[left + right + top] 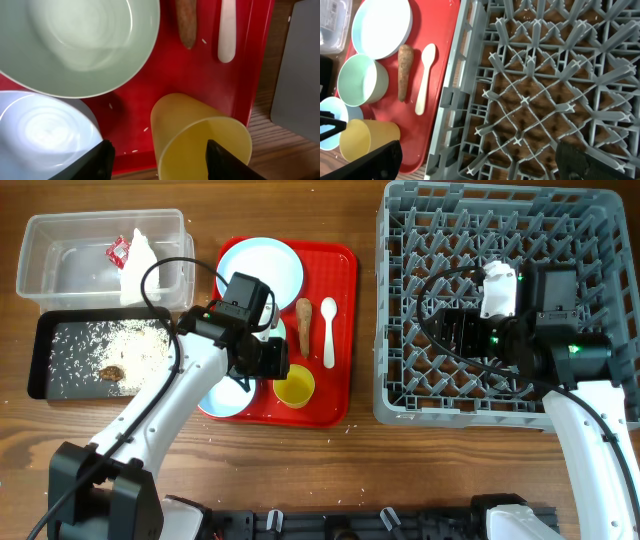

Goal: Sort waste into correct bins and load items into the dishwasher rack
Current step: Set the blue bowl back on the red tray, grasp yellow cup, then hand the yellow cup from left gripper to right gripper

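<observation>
My left gripper (272, 358) is open and low over the red tray (340, 290). In the left wrist view its fingers (160, 162) straddle the left wall of the small yellow cup (200, 145), one finger over the cup's mouth. The pale green bowl (75, 45), pale blue bowl (40, 135), brown food stick (186, 22) and white spoon (226, 30) lie around it. The pale blue plate (275, 265) sits at the tray's back. My right gripper (455, 330) is open and empty over the grey dishwasher rack (600, 240).
The clear tub (60, 270) at the far left holds crumpled white paper (140, 260) and a red wrapper (119, 250). The black tray (40, 360) in front of it holds rice grains (110, 345) and a small brown lump (111, 372).
</observation>
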Available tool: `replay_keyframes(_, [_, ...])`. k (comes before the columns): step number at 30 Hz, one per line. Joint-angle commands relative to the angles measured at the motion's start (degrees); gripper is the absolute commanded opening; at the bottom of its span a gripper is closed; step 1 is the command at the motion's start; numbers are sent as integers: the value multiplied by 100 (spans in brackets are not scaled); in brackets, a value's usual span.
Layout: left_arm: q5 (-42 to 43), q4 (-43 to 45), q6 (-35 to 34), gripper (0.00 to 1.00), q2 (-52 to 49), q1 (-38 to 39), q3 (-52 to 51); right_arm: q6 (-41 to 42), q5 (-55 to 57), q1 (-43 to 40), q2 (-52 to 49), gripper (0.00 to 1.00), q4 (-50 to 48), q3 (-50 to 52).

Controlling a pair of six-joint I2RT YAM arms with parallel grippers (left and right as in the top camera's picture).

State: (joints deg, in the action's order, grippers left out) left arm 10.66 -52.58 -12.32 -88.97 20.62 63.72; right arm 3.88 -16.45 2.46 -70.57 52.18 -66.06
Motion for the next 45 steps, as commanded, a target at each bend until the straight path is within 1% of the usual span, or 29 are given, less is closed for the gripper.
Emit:
replay_keyframes(1, [87,284,162,46,-44,26,-313,125,2,-7,-48,99,-4,-101])
replay_keyframes(5, [90,496,162,30,-90,26,-568,122,-11,-7,-48,99,-2,-98])
replay_keyframes(6, [90,592,160,24,-96,28,-636,125,-11,-7,-48,99,-4,-98])
replay_keyframes(9, [90,881,140,21,-107,28,-820,122,-11,-7,-48,100,15,-98])
replay_keyframes(12, [90,940,9,4,-127,26,-839,122,-11,-7,-48,99,31,-98])
replay_keyframes(14, [205,984,-155,4,-127,26,-839,127,-61,-7,-48,99,33,-98])
replay_keyframes(16, [686,1040,-184,4,-125,4,-822,188,-262,-7,-48,99,35,-98])
replay_keyframes(18, [1617,1091,-184,4,-125,-90,-765,492,-479,-7,-48,99,33,-98])
replay_keyframes(19, [2446,1200,-184,4,-125,-205,-743,555,-647,-7,-48,99,17,-96])
replay_keyframes(22, [4308,1473,-186,4,-125,-546,-745,505,-1497,-7,-48,99,-63,-94])
replay_keyframes(23, [4546,1488,-186,4,-125,-610,-745,494,-1661,-7,-50,99,-74,-94])
replay_keyframes(24, [4942,1493,-184,4,-125,-739,-745,310,-1971,-7,-50,99,-101,-94])
replay_keyframes(27, [5593,1499,-184,4,-125,-1023,-745,-118,-2704,-7,-50,99,-232,-85])
replay_keyframes(28, [5980,1515,-184,4,-127,-1167,-745,-361,-3233,-7,-50,99,-435,-26])
replay_keyframes(30, [6367,1515,-186,4,-127,-1298,-745,-555,-3740,-7,-50,99,-717,101])
replay_keyframes(32, [6916,1515,-186,4,-127,-1429,-745,-737,-4509,-7,-50,99,-1300,442])
replay_keyframes(35, [7560,1517,-186,4,-127,-1539,-745,-647,-5224,-7,-52,99,-2127,920])
replay_keyframes(37, [7722,1554,-203,4,-127,-1563,-745,-404,-5414,0,-55,99,-2616,1174])
replay_keyframes(39, [7720,1735,-446,4,-127,-1565,-745,-389,-5370,133,-55,98,-2822,1285])
replay_keyframes(41, [7724,2103,-890,4,-127,-1565,-745,-376,-5171,380,-55,93,-2990,1300])
replay_keyframes(42, [7722,2256,-1080,4,-127,-1565,-745,-348,-5042,509,-55,92,-3084,1307])
replay_keyframes(45, [7722,2640,-1495,4,-127,-1561,-745,-31,-4741,859,-61,91,-3541,1307])
